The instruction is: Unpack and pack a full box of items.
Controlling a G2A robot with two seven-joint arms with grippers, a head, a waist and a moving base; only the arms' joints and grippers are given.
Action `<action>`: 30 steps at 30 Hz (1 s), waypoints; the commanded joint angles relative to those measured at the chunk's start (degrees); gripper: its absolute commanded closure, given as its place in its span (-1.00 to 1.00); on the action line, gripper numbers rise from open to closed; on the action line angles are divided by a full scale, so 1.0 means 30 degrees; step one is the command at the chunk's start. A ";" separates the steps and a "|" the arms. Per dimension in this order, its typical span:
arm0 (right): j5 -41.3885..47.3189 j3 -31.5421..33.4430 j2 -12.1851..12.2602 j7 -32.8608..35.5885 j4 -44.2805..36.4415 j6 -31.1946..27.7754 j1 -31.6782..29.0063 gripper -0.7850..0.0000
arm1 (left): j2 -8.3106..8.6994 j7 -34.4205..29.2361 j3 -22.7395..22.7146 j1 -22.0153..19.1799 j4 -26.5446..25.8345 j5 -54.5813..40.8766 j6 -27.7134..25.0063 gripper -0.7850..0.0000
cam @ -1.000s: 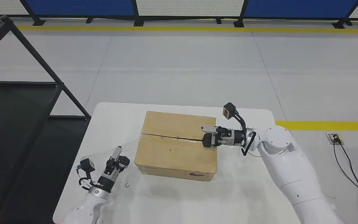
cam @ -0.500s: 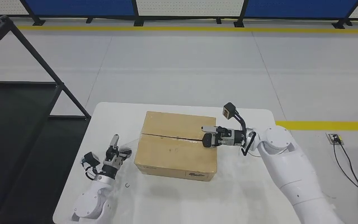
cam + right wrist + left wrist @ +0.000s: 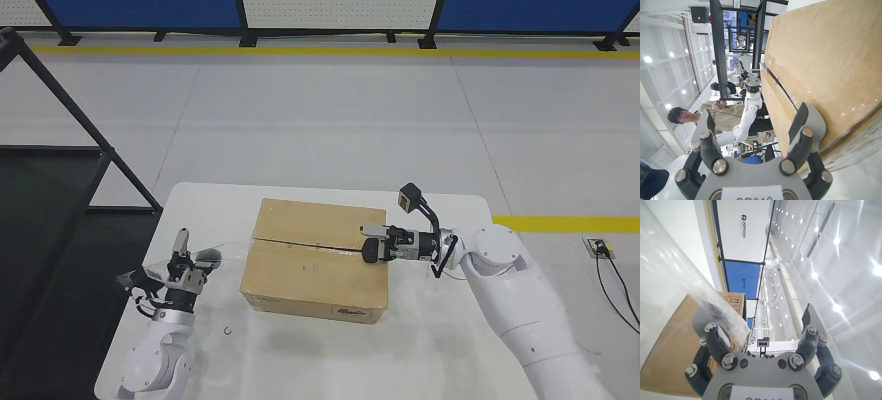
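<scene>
Early days I reckon: box [image 3: 315, 262] sits centre frame on the desk [image 3: 430, 340], flaps shut, nothing unpacked; right hand [image 3: 366, 245] spread open at its seam; left hand [image 3: 194, 250], lower left, released, clear tape [image 3: 721, 306] clinging.

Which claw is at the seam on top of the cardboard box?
The right claw, at one end of the seam; the left claw is off the box, above the table.

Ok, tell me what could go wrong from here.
1. The clear tape lies across one finger of the open left gripper. It may cling there instead of dropping, and tangle.
2. The open right gripper has one finger against the box top, beside the seam. Pushing there could shove the box or crease a flap.
</scene>
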 commanded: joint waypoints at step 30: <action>0.0000 0.0000 0.0000 0.0000 0.0000 0.0000 0.0000 -1.00 | -0.0327 -0.0803 -0.0713 -0.3341 0.1452 -0.0193 0.1886 -1.00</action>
